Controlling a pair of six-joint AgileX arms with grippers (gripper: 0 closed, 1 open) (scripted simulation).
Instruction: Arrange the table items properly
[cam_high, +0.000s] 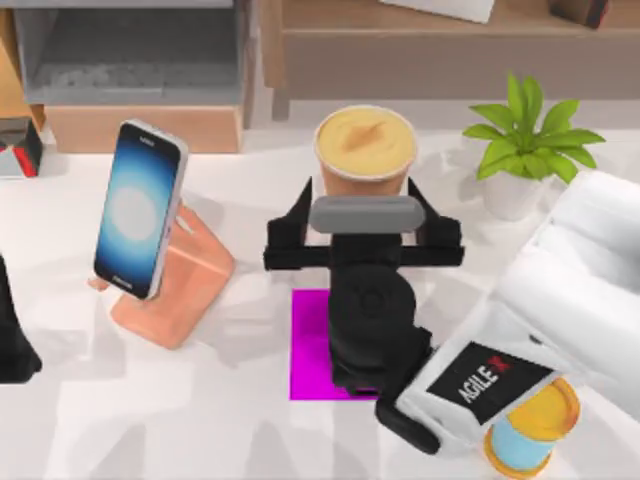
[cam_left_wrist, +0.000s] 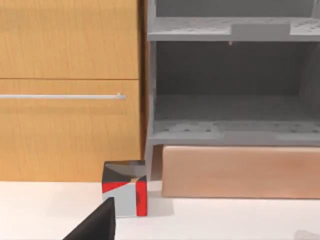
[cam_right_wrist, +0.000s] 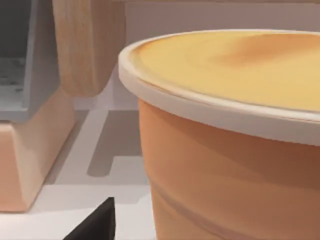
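My right gripper (cam_high: 362, 190) is spread wide, gripping nothing, with the orange cup (cam_high: 365, 152) just ahead of it, between the finger lines (contact not clear). Magenta mat (cam_high: 310, 345) sits behind the gripper, under the wrist. Smartphone (cam_high: 139, 208) leans on its stand (cam_high: 180, 285), well off to the gripper's left. Left arm (cam_high: 12, 335) is parked at the surface's left edge.

cup (cam_high: 365, 150): smooth matt orange wall, pale rim, creamy satin top
smartphone (cam_high: 138, 208): glossy glass screen, metallic edge
phone stand (cam_high: 175, 285): matt terracotta plastic
cabinet (cam_left_wrist: 70, 90): wood grain, thin metal handle
right gripper (cam_high: 364, 205): matt black plastic
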